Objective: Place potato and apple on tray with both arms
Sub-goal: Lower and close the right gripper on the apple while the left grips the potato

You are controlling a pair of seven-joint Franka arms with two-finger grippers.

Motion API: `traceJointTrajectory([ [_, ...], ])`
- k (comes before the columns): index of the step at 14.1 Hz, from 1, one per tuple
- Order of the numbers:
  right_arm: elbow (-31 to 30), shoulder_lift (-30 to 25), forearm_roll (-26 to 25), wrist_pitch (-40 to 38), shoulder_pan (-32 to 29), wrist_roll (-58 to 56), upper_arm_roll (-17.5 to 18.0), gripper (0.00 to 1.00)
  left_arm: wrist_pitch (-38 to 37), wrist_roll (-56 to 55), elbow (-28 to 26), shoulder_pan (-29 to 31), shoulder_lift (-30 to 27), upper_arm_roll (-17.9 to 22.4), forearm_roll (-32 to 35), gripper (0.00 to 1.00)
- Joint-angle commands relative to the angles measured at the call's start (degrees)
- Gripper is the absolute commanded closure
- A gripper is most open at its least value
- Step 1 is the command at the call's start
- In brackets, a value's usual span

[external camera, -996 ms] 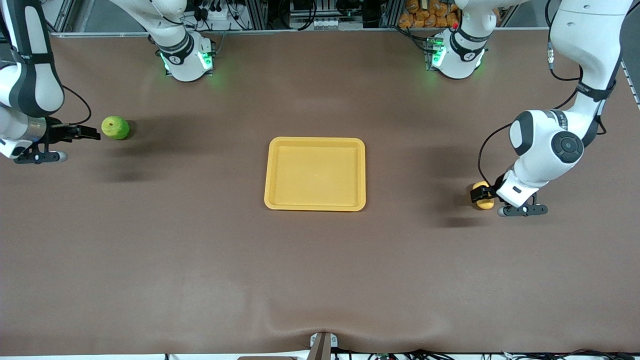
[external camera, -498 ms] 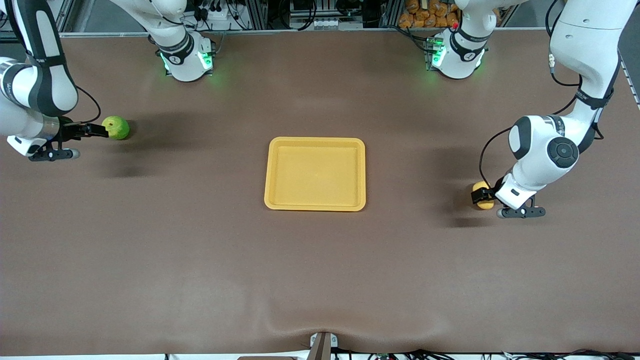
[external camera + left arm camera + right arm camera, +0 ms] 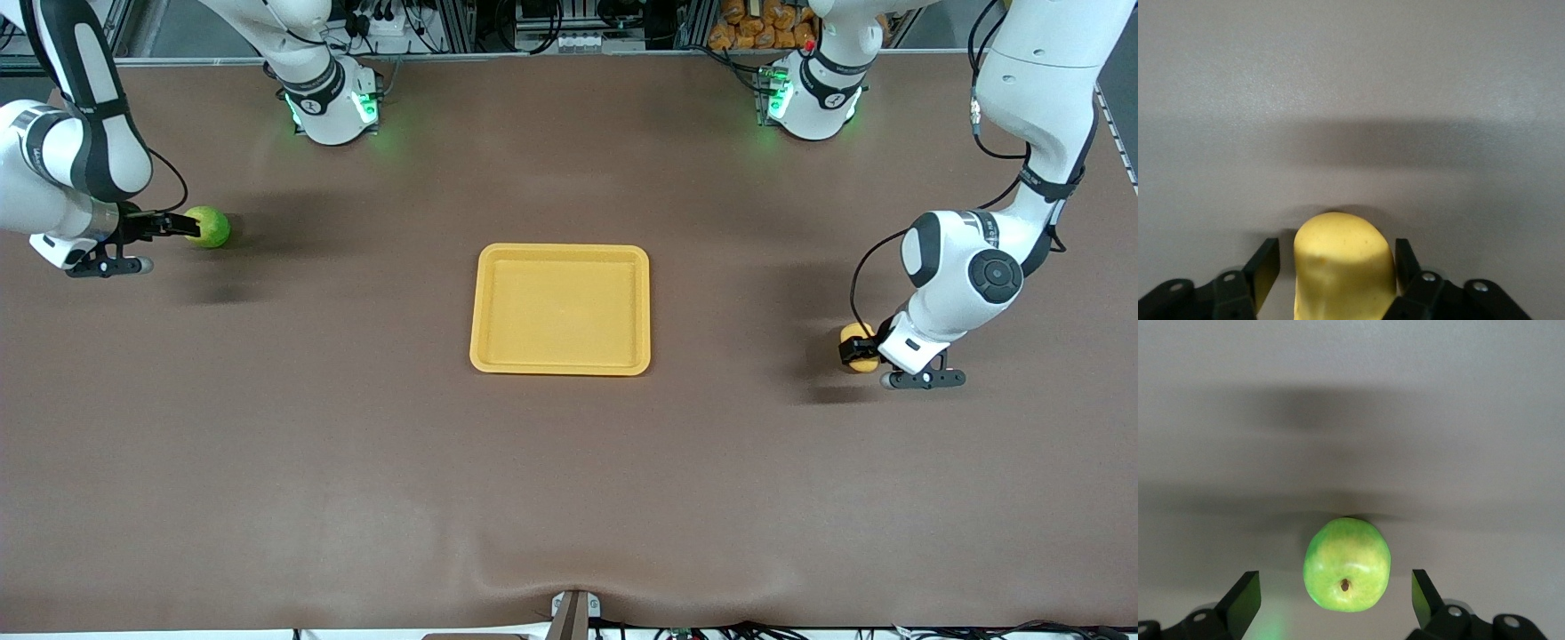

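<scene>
The yellow-orange tray (image 3: 560, 252) lies at the table's middle with nothing in it. The yellow potato (image 3: 859, 337) lies on the table toward the left arm's end. My left gripper (image 3: 851, 351) is down at it, open, with the potato (image 3: 1345, 267) between its fingers (image 3: 1269, 264); one finger is close against it, the other stands a small gap off. The green apple (image 3: 212, 228) lies toward the right arm's end. My right gripper (image 3: 188, 226) is open, still well above the apple (image 3: 1347, 563), whose stem dimple faces the wrist camera; its fingertips (image 3: 1245, 595) stand wide on either side.
The two arm bases (image 3: 333, 107) (image 3: 811, 102) glow green along the table's edge farthest from the front camera. Brown tabletop surrounds the tray on all sides.
My right gripper has moved down toward the apple but is still above it. My left arm has shifted slightly at the potato. Potato, apple and tray have not moved.
</scene>
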Motion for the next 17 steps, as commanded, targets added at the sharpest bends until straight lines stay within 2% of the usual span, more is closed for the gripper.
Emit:
traceJointTrajectory([
  [1, -2.1, -0.39, -1.27, 1.9, -2.81, -0.13, 0.83, 0.0, 1.08, -0.35, 0.67, 0.29, 1.07, 0.04, 1.36, 0.45],
  [4, -4.9, -0.38, -1.27, 5.76, -2.9, 0.05, 0.83, 0.0, 1.08, -0.17, 0.85, 0.03, 1.07, 0.04, 1.45, 0.65],
  [8, -7.46, 0.41, -1.35, 9.29, -3.08, 0.13, 0.74, 0.0, 0.82, 0.26, 1.02, 0.03, 0.55, 0.04, 1.54, 0.76],
  [14, -7.46, 1.72, -2.67, 10.25, -4.66, 0.13, 0.74, 0.0, -1.81, 0.44, 1.02, -0.23, -3.14, -0.75, 1.63, 0.76],
  [17, -8.07, 2.96, -2.67, 12.62, -5.01, 0.13, 0.74, 0.0, -6.38, -0.35, 1.81, -0.32, -4.72, -3.64, 1.63, 0.78],
])
